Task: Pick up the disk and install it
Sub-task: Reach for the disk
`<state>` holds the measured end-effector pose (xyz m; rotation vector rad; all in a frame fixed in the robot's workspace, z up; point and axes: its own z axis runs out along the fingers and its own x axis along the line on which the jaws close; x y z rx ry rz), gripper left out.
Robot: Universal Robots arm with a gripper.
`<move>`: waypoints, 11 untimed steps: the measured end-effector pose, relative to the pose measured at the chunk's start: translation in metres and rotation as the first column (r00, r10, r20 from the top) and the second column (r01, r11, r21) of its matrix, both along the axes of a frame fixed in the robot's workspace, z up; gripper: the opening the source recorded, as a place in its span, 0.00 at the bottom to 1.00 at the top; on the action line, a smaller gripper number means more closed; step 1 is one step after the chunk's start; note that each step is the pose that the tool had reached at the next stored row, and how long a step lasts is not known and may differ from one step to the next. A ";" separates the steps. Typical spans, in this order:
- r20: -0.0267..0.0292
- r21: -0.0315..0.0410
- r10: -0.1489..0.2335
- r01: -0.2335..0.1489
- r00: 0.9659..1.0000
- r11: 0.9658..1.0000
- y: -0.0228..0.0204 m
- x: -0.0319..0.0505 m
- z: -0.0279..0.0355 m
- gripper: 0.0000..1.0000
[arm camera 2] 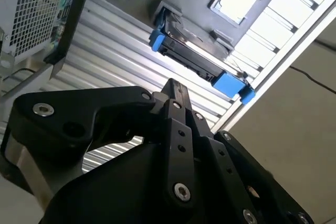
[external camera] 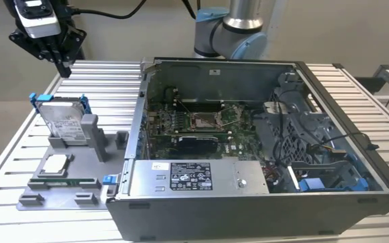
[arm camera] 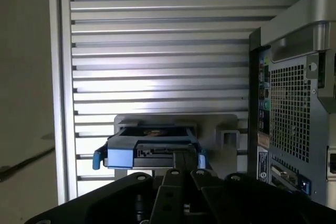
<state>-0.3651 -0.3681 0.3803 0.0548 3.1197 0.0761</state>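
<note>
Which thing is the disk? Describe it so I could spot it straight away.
Beside the big open computer case, toward the exterior view's left, lies a grey holder tray. The disk stands on edge at the tray's far end. Unlike the small square chip lying flat nearby, it is a labelled silver slab in a bright blue frame.

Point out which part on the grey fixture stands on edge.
The disk in its blue frame: it stands upright in a slot, while the square chip and the green module lie flat.
</note>
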 end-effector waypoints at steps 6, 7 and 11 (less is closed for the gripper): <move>0.000 0.000 0.001 -0.001 1.000 1.000 0.0000 -0.0006 -0.0001 0.00; 0.000 0.000 0.001 -0.001 1.000 1.000 0.0000 -0.0007 -0.0001 0.00; 0.000 0.000 0.001 -0.001 1.000 1.000 0.0000 -0.0007 -0.0001 0.00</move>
